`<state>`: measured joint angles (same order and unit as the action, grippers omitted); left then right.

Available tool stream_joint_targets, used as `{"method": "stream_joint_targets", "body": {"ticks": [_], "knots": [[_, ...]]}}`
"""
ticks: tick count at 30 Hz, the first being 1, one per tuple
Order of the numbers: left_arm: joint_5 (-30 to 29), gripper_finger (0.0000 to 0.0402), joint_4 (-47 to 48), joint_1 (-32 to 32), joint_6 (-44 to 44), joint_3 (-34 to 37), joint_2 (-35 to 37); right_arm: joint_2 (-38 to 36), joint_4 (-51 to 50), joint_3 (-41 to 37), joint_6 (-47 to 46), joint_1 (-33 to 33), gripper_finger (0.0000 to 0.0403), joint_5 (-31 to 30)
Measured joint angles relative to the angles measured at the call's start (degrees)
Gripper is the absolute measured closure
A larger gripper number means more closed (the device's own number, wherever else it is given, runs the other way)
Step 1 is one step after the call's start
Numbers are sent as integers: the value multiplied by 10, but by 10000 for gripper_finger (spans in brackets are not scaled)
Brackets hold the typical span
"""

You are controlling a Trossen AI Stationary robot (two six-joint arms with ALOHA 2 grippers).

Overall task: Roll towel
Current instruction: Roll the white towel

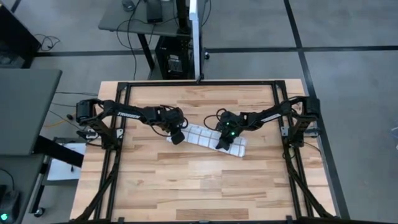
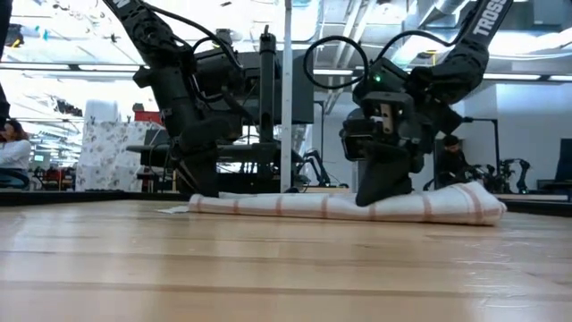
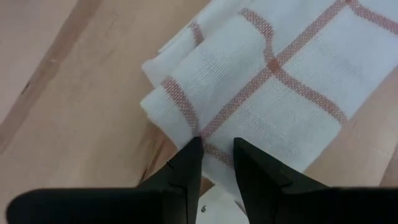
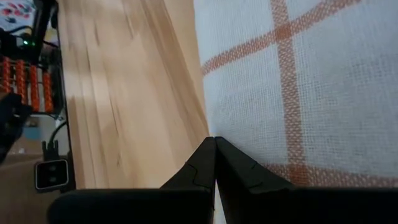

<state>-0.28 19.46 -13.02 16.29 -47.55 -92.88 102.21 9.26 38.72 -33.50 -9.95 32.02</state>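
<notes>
One towel (image 1: 205, 138) lies folded into a long strip at the middle of the table (image 1: 186, 186). My two grippers sit on it: my left gripper (image 3: 216, 149) pinches a fold at its left end, my right gripper (image 4: 214, 144) presses closed near its right end.

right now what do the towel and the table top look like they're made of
The towel looks like thin woven cloth, probably cotton: a fine matte weave shows, white with red-brown grid lines, and it folds softly into layers. The table top looks like wood planks joined side by side, with visible grain and strips of mixed tone; its light sheen in the low view suggests a sealed finish.
</notes>
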Motion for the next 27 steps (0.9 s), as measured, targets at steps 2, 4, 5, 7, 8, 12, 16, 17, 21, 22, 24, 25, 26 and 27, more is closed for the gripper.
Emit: {"method": "stream_joint_targets", "body": {"ticks": [2,4,5,7,8,12,16,17,21,22,24,25,26,27], "knots": [[0,325,5,0,0,0,0,-6,-19,-1,6,4,403,-3],[0,325,9,0,0,0,0,-20,-50,-2,14,6,403,-10],[-1,325,9,0,0,2,0,-28,-73,-3,20,6,403,-10],[-3,325,12,0,0,12,0,-48,-118,-5,31,6,403,-10],[-3,325,8,0,1,15,0,-59,-145,-5,40,5,403,-12],[-3,325,2,0,12,27,2,-93,-227,-6,69,4,403,-22],[7,325,14,1,15,8,13,-116,-231,-7,72,5,403,-28],[12,325,9,3,15,-4,20,-121,-224,-6,70,5,403,-28],[20,325,-34,16,12,-49,50,-128,-196,-6,53,12,403,-28],[21,325,-50,20,8,-56,49,-129,-189,-6,48,17,403,-28],[23,325,-81,29,0,-62,44,-130,-190,-5,42,25,403,-29],[24,325,-95,31,-3,-64,36,-135,-204,-5,36,29,403,-37],[27,325,-106,33,-3,-65,28,-143,-223,-5,32,33,403,-52],[32,325,-107,34,-1,-65,16,-154,-241,-5,29,39,403,-71]]}}
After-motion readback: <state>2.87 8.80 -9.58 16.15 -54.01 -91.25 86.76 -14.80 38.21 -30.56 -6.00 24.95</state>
